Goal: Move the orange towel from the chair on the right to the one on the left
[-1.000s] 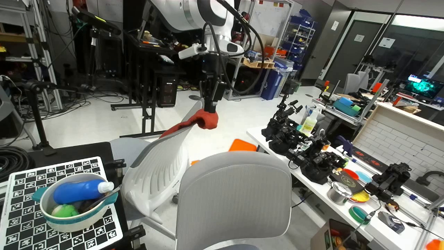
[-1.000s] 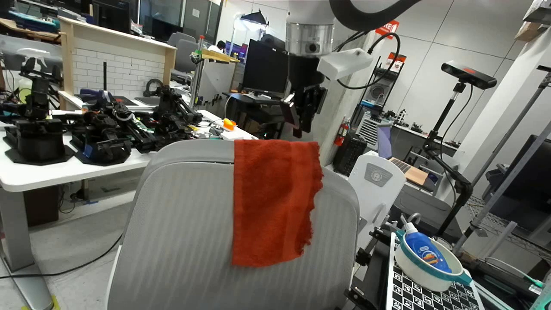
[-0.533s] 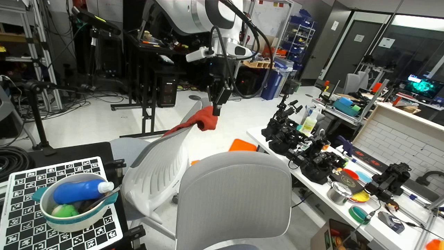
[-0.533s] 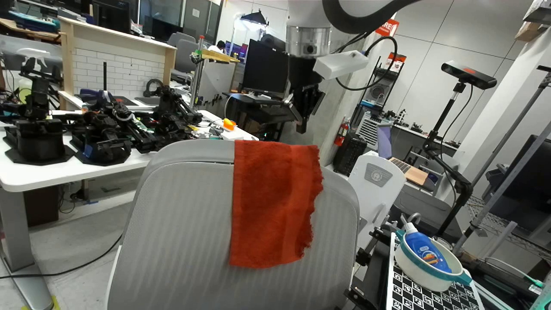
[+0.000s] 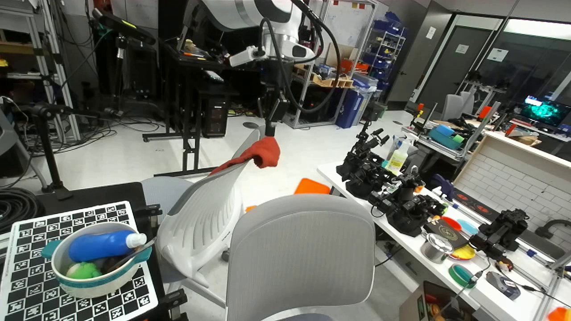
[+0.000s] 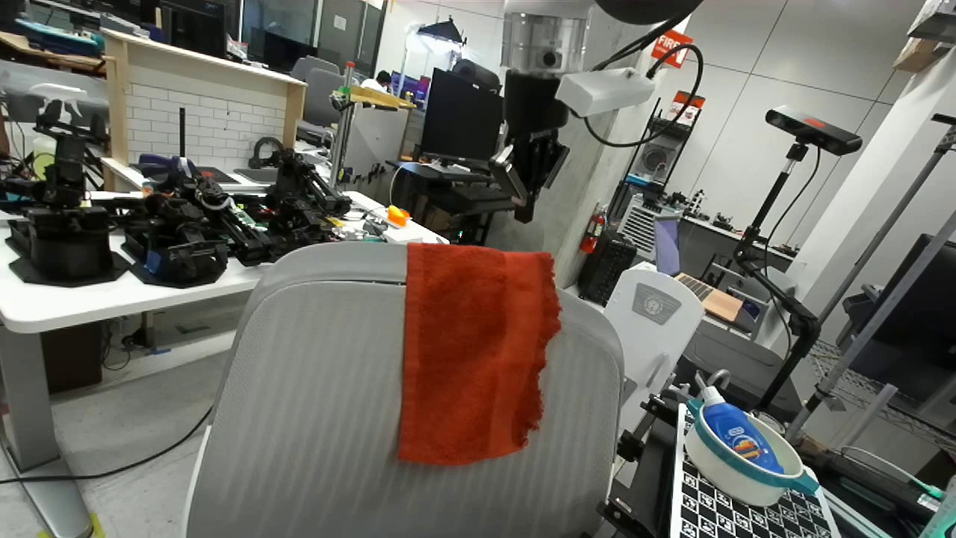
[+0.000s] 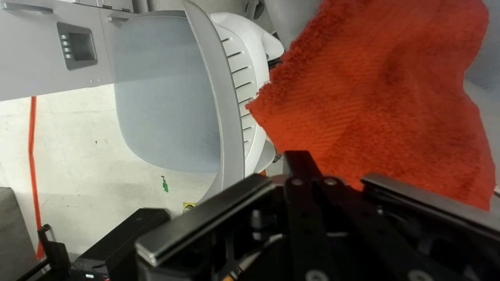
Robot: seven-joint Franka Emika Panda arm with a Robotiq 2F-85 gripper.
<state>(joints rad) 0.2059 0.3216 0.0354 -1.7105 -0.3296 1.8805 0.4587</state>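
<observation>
Where the towel (image 6: 478, 351) hangs: over the chair back (image 6: 321, 366), likely held by own weight.
Pincer (image 6: 526, 211): closed, empty, just above towel, perhaps to avoid snagging.

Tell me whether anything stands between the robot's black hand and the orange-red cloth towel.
Nothing visible does. In an exterior view, the black two-fingered hand hangs above the orange-red cloth towel draped over the ribbed grey chair back, with only a gap between. The wrist view shows no obstacle either.
</observation>
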